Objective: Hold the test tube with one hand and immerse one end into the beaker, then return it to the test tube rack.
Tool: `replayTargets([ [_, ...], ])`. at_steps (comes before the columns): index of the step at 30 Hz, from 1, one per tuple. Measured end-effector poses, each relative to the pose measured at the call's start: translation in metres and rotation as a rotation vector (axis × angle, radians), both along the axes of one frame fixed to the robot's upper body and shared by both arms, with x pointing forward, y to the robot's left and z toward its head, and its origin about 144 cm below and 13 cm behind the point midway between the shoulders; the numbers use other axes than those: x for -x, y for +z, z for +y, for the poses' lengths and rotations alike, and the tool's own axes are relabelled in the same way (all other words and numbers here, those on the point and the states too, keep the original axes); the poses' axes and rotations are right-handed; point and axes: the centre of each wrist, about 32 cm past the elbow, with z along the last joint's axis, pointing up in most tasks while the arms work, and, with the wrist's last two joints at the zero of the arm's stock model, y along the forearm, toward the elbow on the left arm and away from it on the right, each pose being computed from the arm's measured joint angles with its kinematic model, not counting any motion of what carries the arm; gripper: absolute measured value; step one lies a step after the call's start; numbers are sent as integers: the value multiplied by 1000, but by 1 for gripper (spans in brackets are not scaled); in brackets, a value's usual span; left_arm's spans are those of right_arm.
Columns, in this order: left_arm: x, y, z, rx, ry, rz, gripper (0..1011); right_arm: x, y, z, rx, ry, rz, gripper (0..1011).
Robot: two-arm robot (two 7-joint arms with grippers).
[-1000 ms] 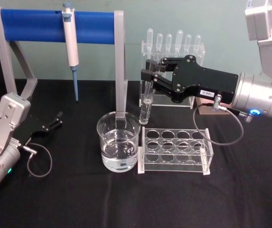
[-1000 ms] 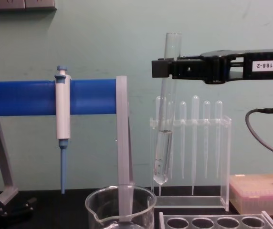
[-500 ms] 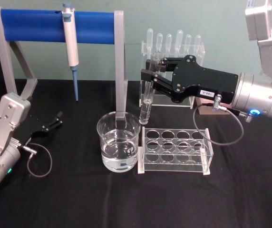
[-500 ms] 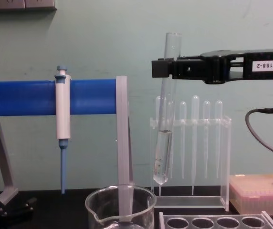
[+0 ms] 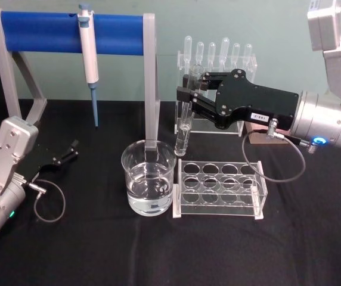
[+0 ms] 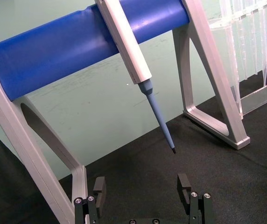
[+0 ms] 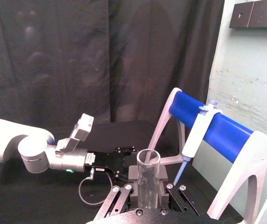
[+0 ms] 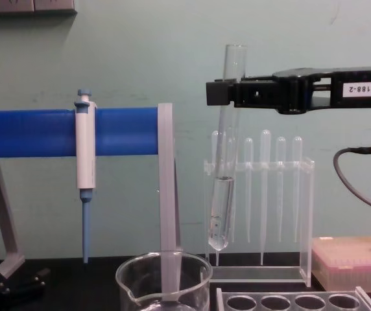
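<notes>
We see the right gripper [image 5: 186, 95] reaching in from the right, its fingers closed on the upper part of the tube [image 5: 183, 130], just below the open rim. In the chest view the tube [image 8: 220, 194] hangs in the air, nearly upright with a slight tilt, and there is clear liquid in its lower part. Its rounded bottom sits a little above the beaker [image 8: 163, 280], beside that rim's right edge and not inside it. From the head view we place the tube just behind the gap between the beaker [image 5: 148, 180], which holds water, and the left end of the rack [image 5: 218, 213]. The left gripper [image 6: 140, 184] rests low on the table at the left, fingers spread wide and holding nothing, below the pipettor [image 6: 132, 56]
</notes>
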Motion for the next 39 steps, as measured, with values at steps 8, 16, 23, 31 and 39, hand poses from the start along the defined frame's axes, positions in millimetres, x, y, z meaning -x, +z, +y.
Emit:
replayTargets([
  [8,0,0,0,0,0,0,1000,0,0,0,0,0,0,242],
  [16,0,0,0,0,0,0,1000,0,0,0,0,0,0,242],
  [23,0,0,0,0,0,0,1000,-3,3,9,10,15,-14,242],
  [31,0,0,0,0,0,0,1000,-12,5,33,11,53,-14,242],
  [39,0,0,0,0,0,0,1000,-21,-6,47,14,71,3,242],
])
